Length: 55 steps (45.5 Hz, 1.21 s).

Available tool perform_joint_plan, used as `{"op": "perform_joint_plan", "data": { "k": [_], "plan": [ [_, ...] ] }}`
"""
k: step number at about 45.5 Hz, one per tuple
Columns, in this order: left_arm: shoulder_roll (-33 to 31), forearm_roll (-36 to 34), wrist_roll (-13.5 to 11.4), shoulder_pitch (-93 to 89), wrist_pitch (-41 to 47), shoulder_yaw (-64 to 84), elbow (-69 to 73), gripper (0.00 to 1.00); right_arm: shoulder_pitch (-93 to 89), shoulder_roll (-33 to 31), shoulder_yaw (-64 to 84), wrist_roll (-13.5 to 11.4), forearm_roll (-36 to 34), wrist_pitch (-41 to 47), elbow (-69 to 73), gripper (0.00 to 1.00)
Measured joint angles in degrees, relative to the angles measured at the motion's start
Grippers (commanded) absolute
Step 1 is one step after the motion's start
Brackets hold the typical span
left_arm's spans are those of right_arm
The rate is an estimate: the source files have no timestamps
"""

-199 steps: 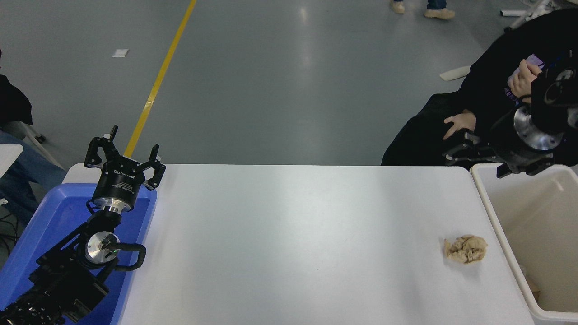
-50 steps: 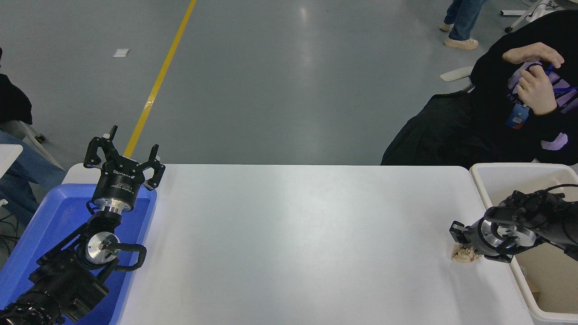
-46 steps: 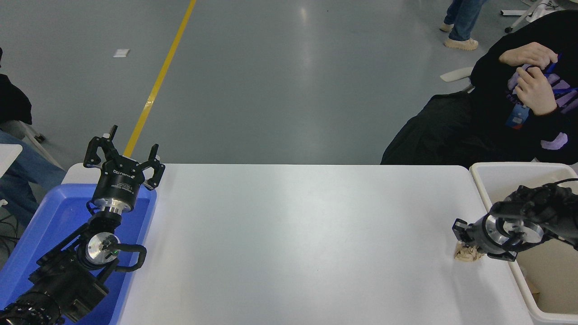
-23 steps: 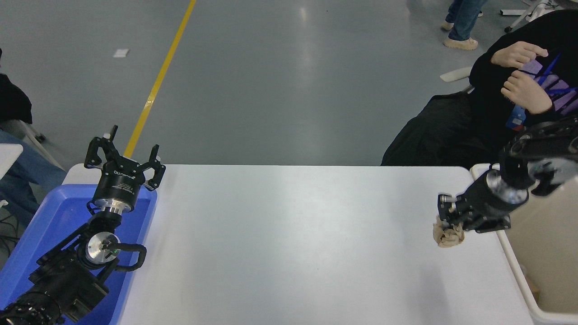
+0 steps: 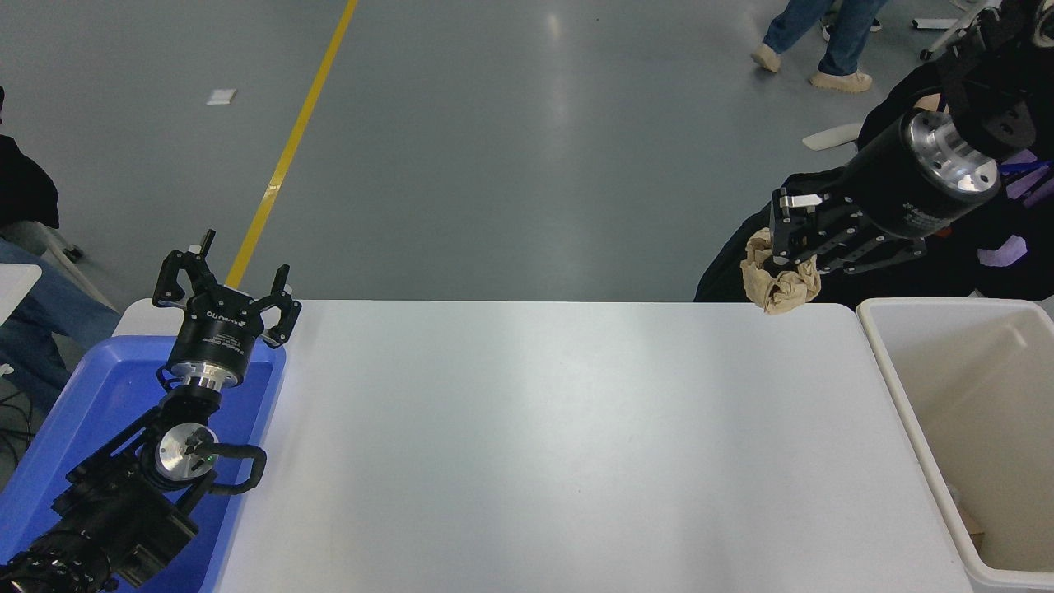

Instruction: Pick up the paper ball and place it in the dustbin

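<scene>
My right gripper [image 5: 789, 247] is raised high at the upper right and is shut on the tan, wrinkly paper ball [image 5: 778, 280], which hangs from its fingers well above the table's far right part. The cream dustbin [image 5: 897, 387] stands at the table's right end, below and to the right of the held ball; scraps of brown paper lie at its bottom. The left gripper [image 5: 224, 278] is parked at the lower left above the blue tray, fingers spread open and empty.
A shallow blue tray [image 5: 74, 403] sits at the table's left end under the left arm. A seated person in black [image 5: 823, 206] is behind the right arm, and another person's legs [image 5: 811, 41] pass at the top right.
The right gripper closed on the paper ball on the table and has lifted it steeply up and slightly left. The left arm has not moved.
</scene>
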State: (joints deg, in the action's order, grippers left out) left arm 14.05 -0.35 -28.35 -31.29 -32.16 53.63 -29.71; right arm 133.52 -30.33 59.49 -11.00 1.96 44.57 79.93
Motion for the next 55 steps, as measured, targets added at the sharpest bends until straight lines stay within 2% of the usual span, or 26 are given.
{"op": "perform_joint_plan", "data": {
  "k": [23, 45, 50, 55],
  "plan": [
    [0.0, 0.0, 0.0, 0.0, 0.0, 0.0, 0.0, 0.98, 3.5, -0.1, 5.9, 0.0, -0.5, 0.4, -0.4, 0.00],
    [0.0, 0.1, 0.0, 0.0, 0.0, 0.0, 0.0, 0.98, 2.0, -4.5, 26.7, -0.1, -3.7, 0.4, -3.6, 0.00],
    [0.0, 0.1, -0.1, 0.1, 0.0, 0.1, 0.0, 0.98, -0.6, -7.6, 29.1, -0.1, -3.5, -2.6, -3.9, 0.00],
    [0.0, 0.1, -0.1, 0.1, 0.0, 0.1, 0.0, 0.98, -5.6, -11.7, 29.9, 0.0, -2.9, -9.5, -4.7, 0.00]
  ]
}}
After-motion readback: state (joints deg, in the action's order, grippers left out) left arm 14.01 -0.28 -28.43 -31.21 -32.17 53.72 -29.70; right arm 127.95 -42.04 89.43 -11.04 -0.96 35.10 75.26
